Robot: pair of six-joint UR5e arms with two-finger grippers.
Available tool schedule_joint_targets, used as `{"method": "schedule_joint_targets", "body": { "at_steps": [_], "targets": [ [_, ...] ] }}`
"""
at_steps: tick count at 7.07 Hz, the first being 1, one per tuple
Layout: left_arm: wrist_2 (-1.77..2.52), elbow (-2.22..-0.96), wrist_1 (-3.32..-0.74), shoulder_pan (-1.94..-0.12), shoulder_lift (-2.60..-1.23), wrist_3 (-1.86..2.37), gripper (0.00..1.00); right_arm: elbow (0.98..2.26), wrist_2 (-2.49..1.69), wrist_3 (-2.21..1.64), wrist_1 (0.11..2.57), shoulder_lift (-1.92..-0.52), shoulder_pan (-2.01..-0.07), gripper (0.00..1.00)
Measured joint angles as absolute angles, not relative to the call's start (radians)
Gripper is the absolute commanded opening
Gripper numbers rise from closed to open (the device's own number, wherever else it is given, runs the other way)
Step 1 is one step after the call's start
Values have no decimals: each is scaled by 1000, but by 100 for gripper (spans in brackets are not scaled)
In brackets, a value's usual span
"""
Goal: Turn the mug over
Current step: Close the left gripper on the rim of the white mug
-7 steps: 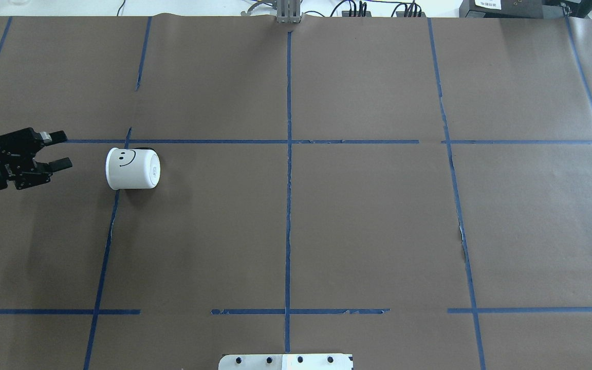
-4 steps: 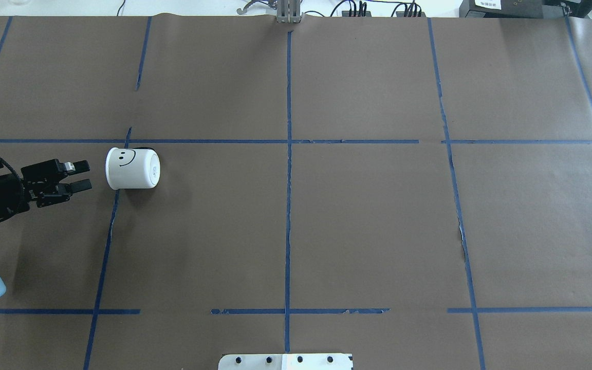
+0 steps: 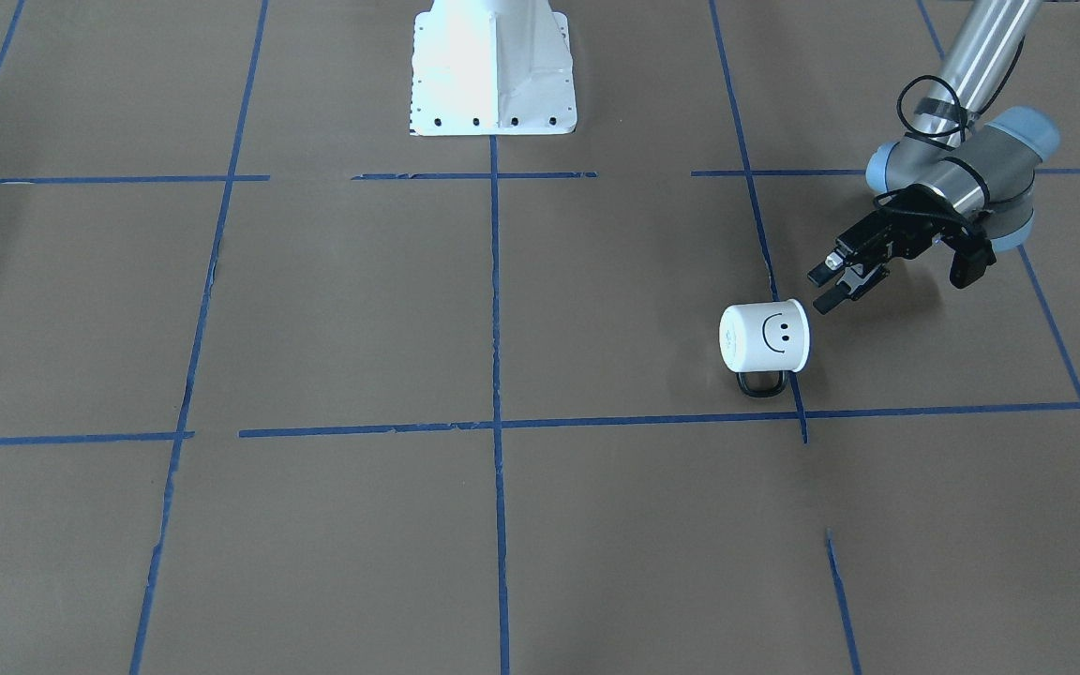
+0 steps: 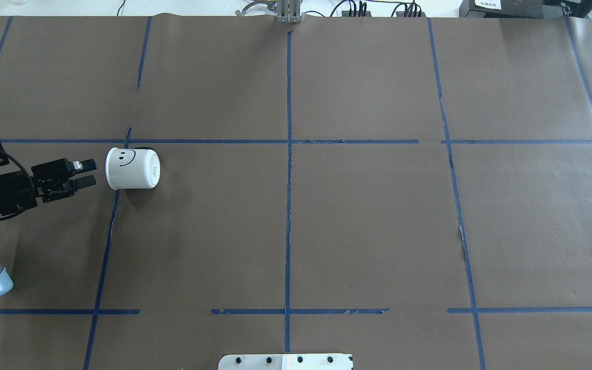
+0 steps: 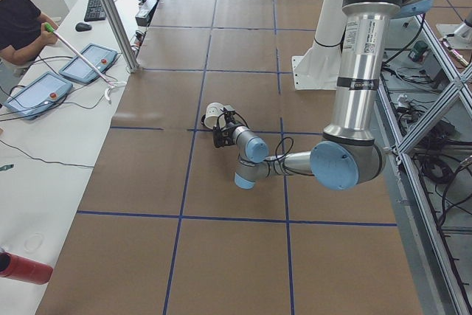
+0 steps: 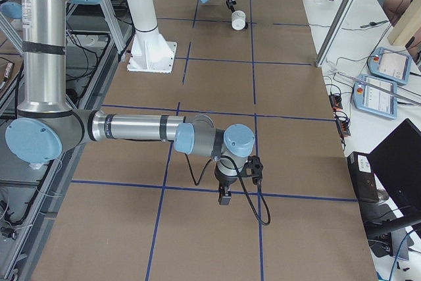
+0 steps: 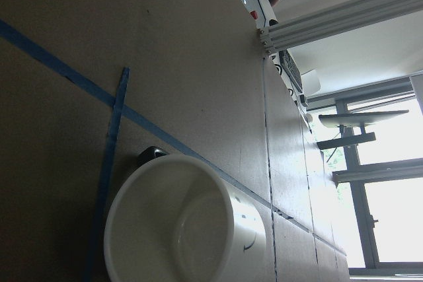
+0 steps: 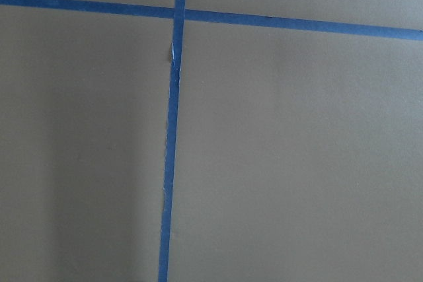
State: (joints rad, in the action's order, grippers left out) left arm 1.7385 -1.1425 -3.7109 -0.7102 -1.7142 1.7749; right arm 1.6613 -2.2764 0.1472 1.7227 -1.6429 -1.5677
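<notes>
1 mug (image 4: 132, 168) lies on its side on the table (image 4: 327, 231), mouth toward the left gripper (image 4: 92, 172), whose 2 jaws are spread, just short of touching it. 1 right gripper (image 6: 223, 197) hangs well apart; spread or pressed together, I cannot tell.

No legible text anywhere. Only sign: black smiley (image 4: 127, 158) on the mug (image 4: 132, 172) side. Print on its base and white label (image 4: 487, 4) on black box (image 4: 514, 8) past far-right corner: unreadable.
</notes>
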Motion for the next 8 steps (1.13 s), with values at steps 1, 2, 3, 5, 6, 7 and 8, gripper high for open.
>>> {"method": "schedule_joint_targets", "body": {
  "at_steps": [1,2,3,5,6,7,8],
  "targets": [
    [1738,-1123,-3710,-722,-1738,1777,95,1661,-2276,147,1723,-1643,-1568,100],
    [1738,-1103,-3709,-730,-1762,1778,95,1661,-2276,147,1723,-1643,-1568,100],
    [1737,-1084,-3708,-735,-1789,1779,92,1661,-2276,147,1723,-1643,-1568,100],
    [1738,-1058,-3707,-736,-1825,1783,75,1661,-2276,147,1723,-1643,-1568,100],
    [1738,-1051,-3707,-736,-1831,1785,59,1661,-2276,147,1723,-1643,-1568,100],
    [1739,-1047,-3706,-735,-1836,1785,31,1661,-2276,147,1723,-1643,-1568,100],
    [1739,-1045,-3706,-733,-1840,1785,25,1661,-2276,147,1723,-1643,-1568,100]
  ]
}}
